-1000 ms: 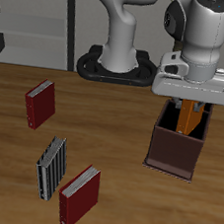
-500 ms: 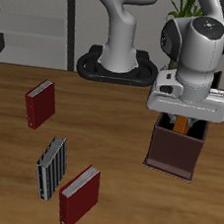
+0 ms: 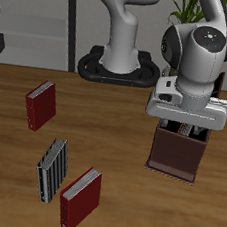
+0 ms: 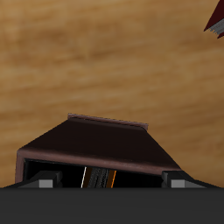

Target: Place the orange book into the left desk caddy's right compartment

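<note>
End effector: the Franka's two-finger end effector (image 3: 188,123) sits low over the dark reddish-brown open-top left desk caddy (image 3: 177,154); judging by the wrist view it is open around the book.
Book: the thin orange hardcover book (image 4: 98,178) stands upright inside the caddy, directly below the end effector, long axis vertical; which compartment cannot be told.
Change: a second ago the orange book showed plainly above the caddy rim; now it is sunk inside, the arm lower.
Bystanders: two dark red books (image 3: 40,105) and a grey-and-black striped book (image 3: 51,168) lie on the wooden tabletop (image 3: 114,126).

The wooden desk (image 3: 123,137) carries the left desk caddy (image 3: 177,152), 2 dark red books (image 3: 40,105) (image 3: 80,198) and a striped book (image 3: 51,169).
</note>
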